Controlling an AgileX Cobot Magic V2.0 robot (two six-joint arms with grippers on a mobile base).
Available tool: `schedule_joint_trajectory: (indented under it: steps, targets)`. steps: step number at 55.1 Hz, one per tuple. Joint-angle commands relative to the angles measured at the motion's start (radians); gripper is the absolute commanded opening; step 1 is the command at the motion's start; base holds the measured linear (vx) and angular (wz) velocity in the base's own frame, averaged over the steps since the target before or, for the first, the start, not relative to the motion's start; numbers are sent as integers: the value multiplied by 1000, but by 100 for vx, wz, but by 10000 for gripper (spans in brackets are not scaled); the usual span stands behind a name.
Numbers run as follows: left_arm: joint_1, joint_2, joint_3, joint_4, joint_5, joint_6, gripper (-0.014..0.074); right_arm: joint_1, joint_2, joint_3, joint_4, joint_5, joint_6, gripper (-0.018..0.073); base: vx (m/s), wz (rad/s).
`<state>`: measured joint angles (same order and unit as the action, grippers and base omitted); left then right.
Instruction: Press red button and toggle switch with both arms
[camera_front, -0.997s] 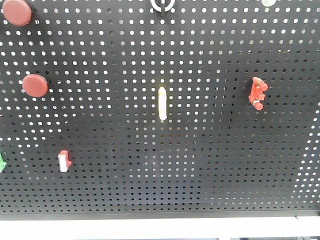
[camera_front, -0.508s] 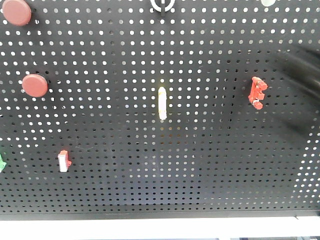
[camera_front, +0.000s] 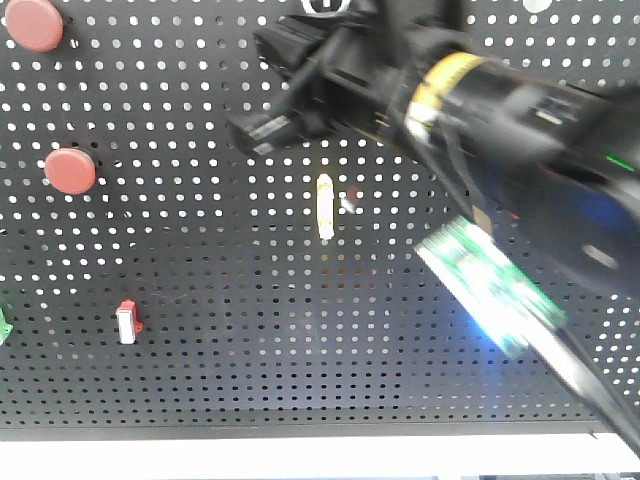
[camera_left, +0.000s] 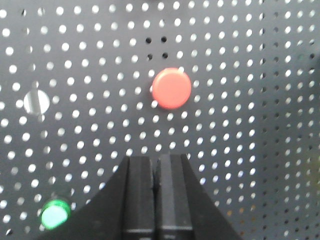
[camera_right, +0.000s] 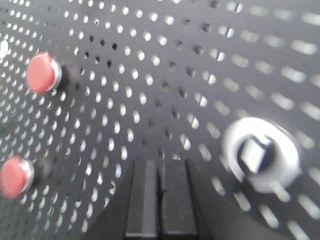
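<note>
Newly in from the right across the pegboard (camera_front: 200, 400): right arm (camera_front: 500, 100), blurred. Fingers pressed together on both grippers. Red button (camera_left: 170, 88) just above left gripper (camera_left: 156, 160), not touching; toggle switch (camera_right: 260, 155) beside right gripper (camera_right: 160, 162).

The left gripper (camera_left: 156, 162) points at a black pegboard (camera_left: 250, 125), its two prongs pressed together. A red button (camera_left: 171, 88) sits above them, apart. A green light (camera_left: 54, 213) glows lower left, below a silvery round fitting (camera_left: 36, 102).
</note>
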<state>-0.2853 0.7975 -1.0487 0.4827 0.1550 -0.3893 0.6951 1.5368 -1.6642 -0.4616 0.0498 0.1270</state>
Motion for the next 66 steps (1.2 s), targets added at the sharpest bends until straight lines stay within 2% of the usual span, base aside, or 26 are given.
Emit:
schedule_joint_trajectory:
  steps: [1, 12, 30, 45, 56, 66]
  targets:
    - [-2, -7, -24, 8, -97, -4, 2, -3, -20, -72, -6, -42, -6, 0, 0, 0]
    - [-2, -7, -24, 8, -118, -4, 2, -6, -14, -95, -39, 30, -6, 0, 0, 0]
    - [-2, -7, -24, 8, -148, -4, 2, -94, -14, -95, -36, 23, 21, 0, 0, 0]
    - [-2, -7, -24, 8, -148, -4, 2, -100, -42, -95, -57, 52, 22, 0, 0, 0]
    - [-2, -7, -24, 8, -165, -4, 2, -146, -78, -95, -72, 84, 23, 0, 0, 0]
    - [-2, -7, -24, 8, -169, -4, 2, -133, -88, -94, -64, 107, 25, 0, 0, 0]
